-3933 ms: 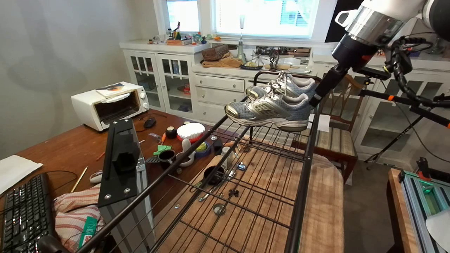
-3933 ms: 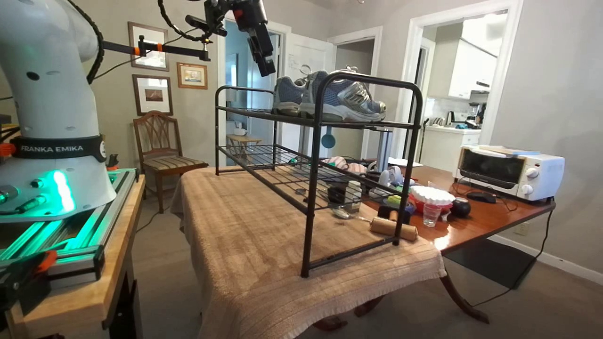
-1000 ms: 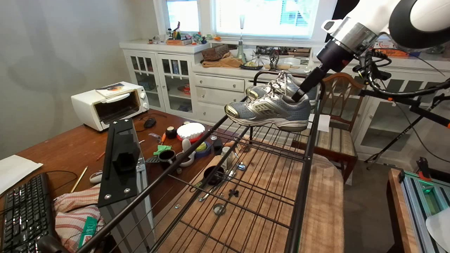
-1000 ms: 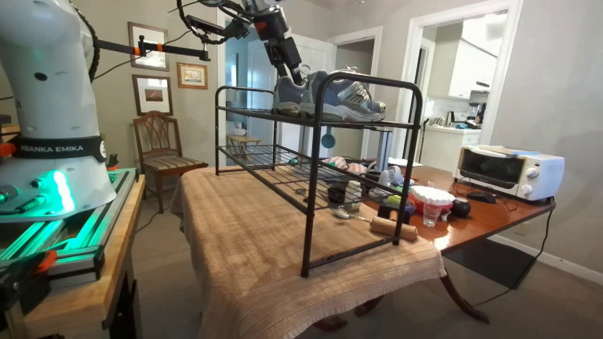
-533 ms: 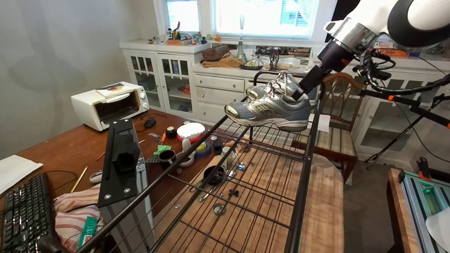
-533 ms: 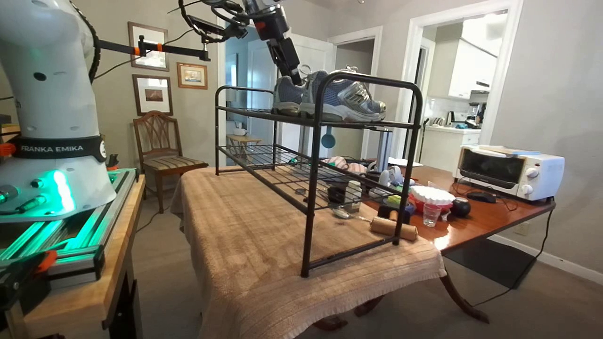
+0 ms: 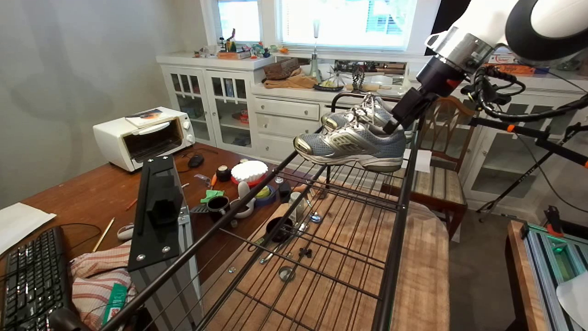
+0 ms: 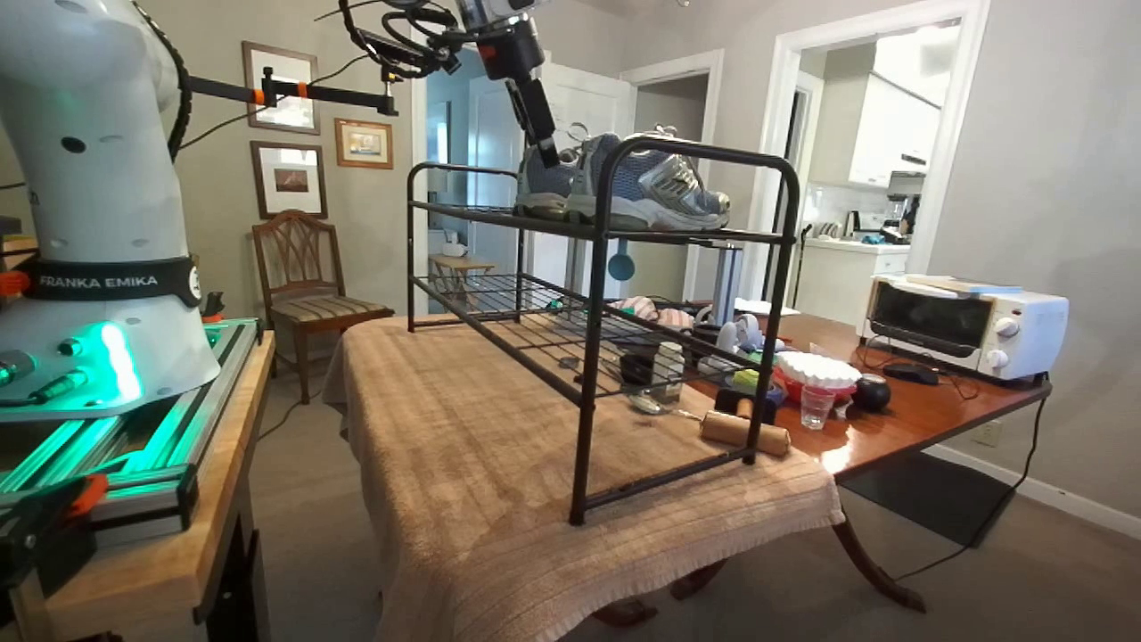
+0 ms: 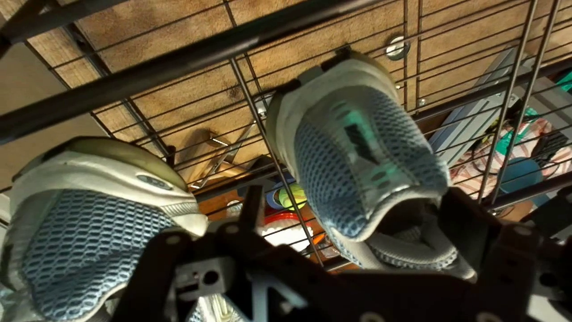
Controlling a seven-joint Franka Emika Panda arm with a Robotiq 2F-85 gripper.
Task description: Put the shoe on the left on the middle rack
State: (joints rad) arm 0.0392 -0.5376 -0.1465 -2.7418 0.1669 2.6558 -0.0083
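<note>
- Nearest, taking the robot's side as near, the gripper [image 9: 357,197] slanted down over the left shoe [image 7: 351,146], its fingers [image 9: 253,208] spread wide astride the heel [image 9: 353,112] and grasping nothing; I couldn't tell whether either one brushed the mesh.
- The shoe sat upright on the top rack [image 7: 395,243], heel near, toe far. The heel looked the best place to take hold: its back seemed firm, where the mesh alone would probably fold under a squeeze.
- It looked light and hardly fragile. Held at the heel, though, the toe would likely droop, and the silvery trim might prove slick, so a deep, low bite seemed wise.
- Just to its right stood the right shoe [image 8: 655,187], leaving one finger a narrow slot; a careless squeeze could nudge it.
- Farther along, the laces [image 7: 353,124] might snag on wire.
- Below lay the middle rack [image 8: 526,358], the transfer not yet made.
- Farthest, the toaster [image 8: 967,321] stood on the table [image 8: 900,419], well apart from the shoes.
</note>
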